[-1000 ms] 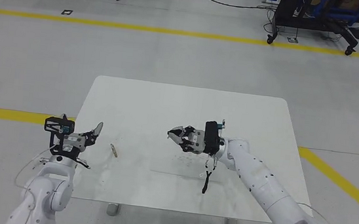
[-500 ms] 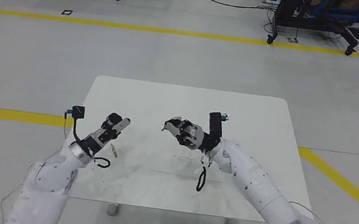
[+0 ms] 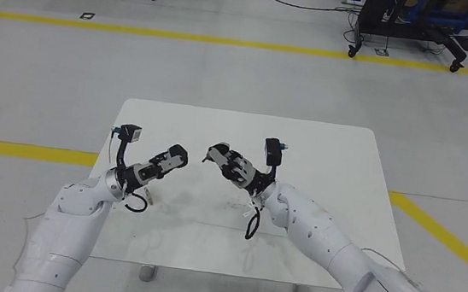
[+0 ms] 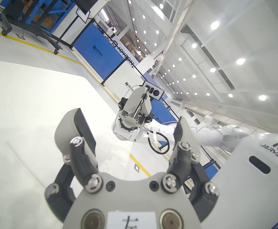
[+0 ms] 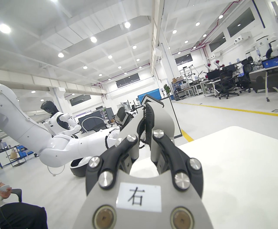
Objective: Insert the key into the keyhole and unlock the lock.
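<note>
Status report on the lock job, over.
Left end effector open, empty, up over table. Right end effector shut, facing it. Small pale thing, maybe key, on table by left arm. Small dark thing juts from right fingertips into gap between the two.

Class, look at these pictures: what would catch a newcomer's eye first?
The left tool and the right tool face each other, tip to tip but apart, above the middle of the white table. The left one gapes open, while the right one is pinched shut.

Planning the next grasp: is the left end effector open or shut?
Open. In the left wrist view the left end effector has its two fingers spread wide apart, gripping nothing.
</note>
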### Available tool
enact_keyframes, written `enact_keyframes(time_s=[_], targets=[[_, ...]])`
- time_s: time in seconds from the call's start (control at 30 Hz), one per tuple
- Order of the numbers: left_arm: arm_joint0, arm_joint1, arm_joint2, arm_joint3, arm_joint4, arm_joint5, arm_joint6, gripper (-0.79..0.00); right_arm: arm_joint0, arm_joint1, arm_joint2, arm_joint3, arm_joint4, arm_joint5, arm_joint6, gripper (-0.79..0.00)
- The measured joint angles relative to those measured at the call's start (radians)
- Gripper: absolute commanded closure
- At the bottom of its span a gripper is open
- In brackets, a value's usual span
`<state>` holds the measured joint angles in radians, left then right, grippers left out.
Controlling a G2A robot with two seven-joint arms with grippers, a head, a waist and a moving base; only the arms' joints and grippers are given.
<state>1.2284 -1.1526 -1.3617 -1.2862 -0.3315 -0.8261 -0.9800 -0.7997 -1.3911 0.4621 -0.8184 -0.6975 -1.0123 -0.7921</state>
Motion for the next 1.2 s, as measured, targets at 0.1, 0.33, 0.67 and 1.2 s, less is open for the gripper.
enact_keyframes(time_s=[0.1, 0.33, 0.67, 1.2], targets=[[-0.005, 0.002, 0.026, -0.016, -0.009, -0.01, -0.006, -0.215, 0.025, -0.012, -0.051, 0.024, 0.053, 0.0, 0.017, 0.0], [-0.007, 0.016, 0.049, -0.019, 0.004, -0.015, 0.001, -0.175, 0.069, -0.031, -0.132, 0.06, 0.135, 0.0, 0.026, 0.0], [-0.011, 0.027, 0.07, -0.015, 0.013, -0.027, 0.013, -0.092, 0.098, -0.035, -0.199, 0.084, 0.164, 0.0, -0.012, 0.0], [-0.006, 0.038, 0.067, -0.011, 0.036, 0.009, 0.079, 0.0, 0.126, -0.031, -0.271, 0.093, 0.214, 0.0, -0.013, 0.0]])
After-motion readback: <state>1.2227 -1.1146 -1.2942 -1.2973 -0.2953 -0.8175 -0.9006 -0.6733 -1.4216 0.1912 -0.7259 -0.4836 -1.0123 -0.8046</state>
